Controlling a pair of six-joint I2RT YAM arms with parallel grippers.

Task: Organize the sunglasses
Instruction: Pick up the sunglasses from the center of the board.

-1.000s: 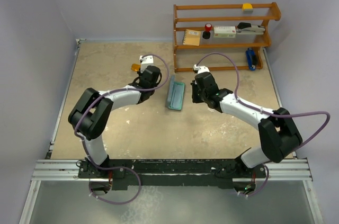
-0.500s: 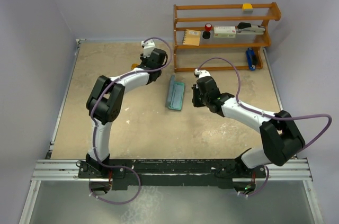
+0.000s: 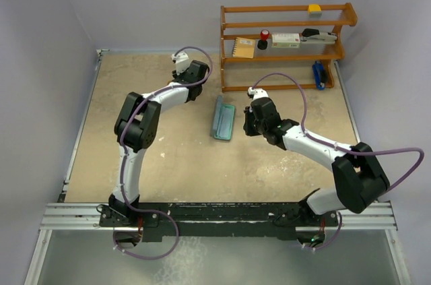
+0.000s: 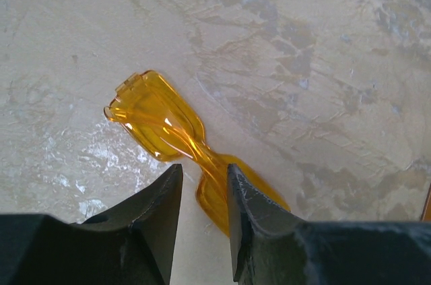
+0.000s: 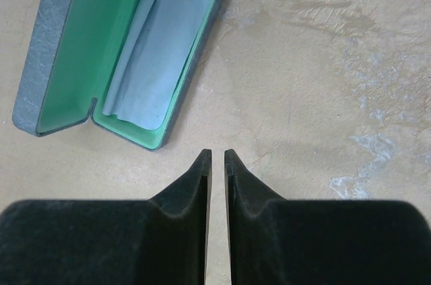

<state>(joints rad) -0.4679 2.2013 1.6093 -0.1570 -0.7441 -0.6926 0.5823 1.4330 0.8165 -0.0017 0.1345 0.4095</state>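
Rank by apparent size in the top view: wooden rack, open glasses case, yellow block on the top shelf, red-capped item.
1. wooden rack, by far.
2. glasses case.
3. yellow block and red-capped item: both tiny, too alike to rank. The rack's items sit farther back, so they may read small.

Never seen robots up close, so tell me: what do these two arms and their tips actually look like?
The left arm and right arm have white tube-like segments joined by chunky black joints. A purple cable loops along each. The left end effector and right end effector each end in two matte black wedge-shaped fingers.
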